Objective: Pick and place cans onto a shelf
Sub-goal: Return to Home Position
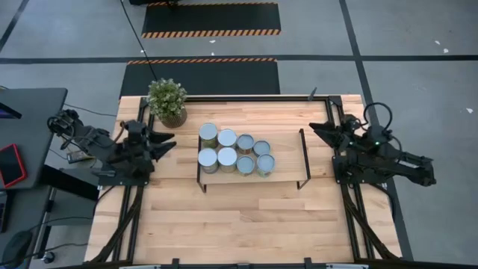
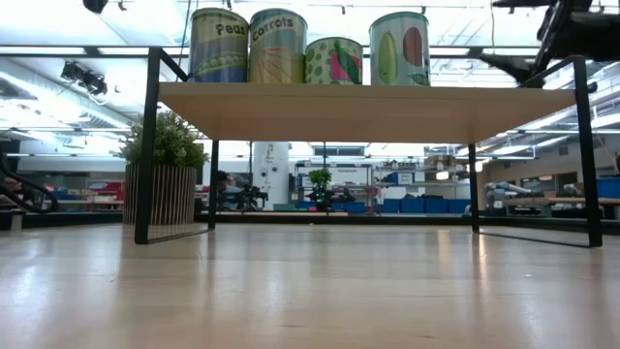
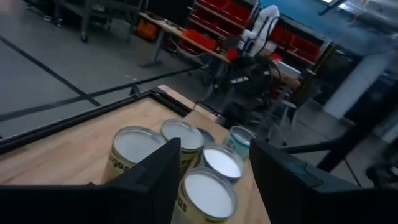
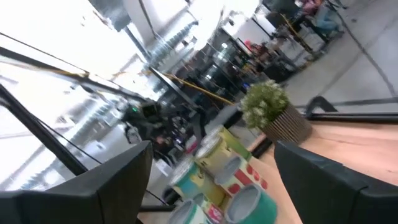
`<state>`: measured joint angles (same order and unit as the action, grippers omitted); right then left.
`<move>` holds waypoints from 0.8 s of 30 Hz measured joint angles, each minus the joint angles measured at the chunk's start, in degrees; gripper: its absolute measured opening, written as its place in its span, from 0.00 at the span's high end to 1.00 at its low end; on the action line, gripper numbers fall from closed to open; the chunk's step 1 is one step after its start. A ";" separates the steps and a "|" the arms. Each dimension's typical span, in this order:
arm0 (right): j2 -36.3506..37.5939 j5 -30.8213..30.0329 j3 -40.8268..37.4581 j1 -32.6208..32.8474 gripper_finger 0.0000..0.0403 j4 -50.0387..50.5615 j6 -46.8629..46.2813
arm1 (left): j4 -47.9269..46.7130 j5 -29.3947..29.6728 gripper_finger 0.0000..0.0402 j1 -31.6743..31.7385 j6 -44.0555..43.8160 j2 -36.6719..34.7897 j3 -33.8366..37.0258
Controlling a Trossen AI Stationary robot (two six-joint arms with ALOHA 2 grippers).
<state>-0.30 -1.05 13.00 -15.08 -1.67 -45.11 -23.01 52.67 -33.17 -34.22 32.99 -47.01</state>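
Eight cans (image 1: 234, 152) stand upright in two rows on the left two thirds of the shelf (image 1: 285, 158), a light-wood board on black rod frames. In the low view the front cans (image 2: 277, 47) stand on the shelf board (image 2: 368, 99). My left gripper (image 1: 169, 144) is open and empty at the table's left edge, left of the shelf; its wrist view shows the cans (image 3: 205, 190) ahead. My right gripper (image 1: 317, 132) is open and empty at the table's right edge, right of the shelf; the cans also show in its wrist view (image 4: 227, 171).
A potted green plant (image 1: 167, 101) stands at the table's far left corner, just behind my left gripper. The shelf's right third and the near half of the tabletop (image 1: 246, 224) hold nothing. Beyond the table are workshop benches and shelving.
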 joint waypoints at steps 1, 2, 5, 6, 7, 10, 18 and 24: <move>-0.17 -0.08 -1.65 -0.01 0.15 -2.76 -0.81 | 1.10 0.43 0.51 0.01 -0.01 -0.04 0.98; -0.23 -0.22 -3.58 -0.01 0.15 -5.41 -1.71 | 2.94 1.10 0.51 0.15 0.10 -0.13 2.58; -0.28 -1.09 -8.80 -0.04 0.15 -12.48 -5.05 | 12.28 0.57 0.51 0.95 0.68 -0.04 8.88; -0.24 -1.38 -9.96 -0.04 0.15 -14.56 -5.97 | 15.59 -0.03 0.51 1.18 0.90 -0.11 10.91; -0.23 -1.72 -10.92 -0.04 0.15 -16.04 -6.52 | 19.14 -0.63 0.51 1.40 1.39 -0.42 13.04; -0.25 -2.48 -12.18 -0.12 0.15 -16.50 -7.20 | 30.12 -1.82 0.51 2.00 3.49 -1.72 18.58; -0.25 -2.43 -12.42 -2.83 0.15 -16.12 -6.14 | 52.71 -1.86 0.51 4.63 9.65 -9.11 32.99; -0.25 -0.89 -12.46 -5.24 0.15 -16.22 -6.50 | 66.09 -4.42 0.51 8.21 9.68 -12.60 43.44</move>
<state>-0.56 -1.95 0.54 -20.32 -17.89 -51.61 43.08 48.26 -24.96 -24.54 20.39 -3.57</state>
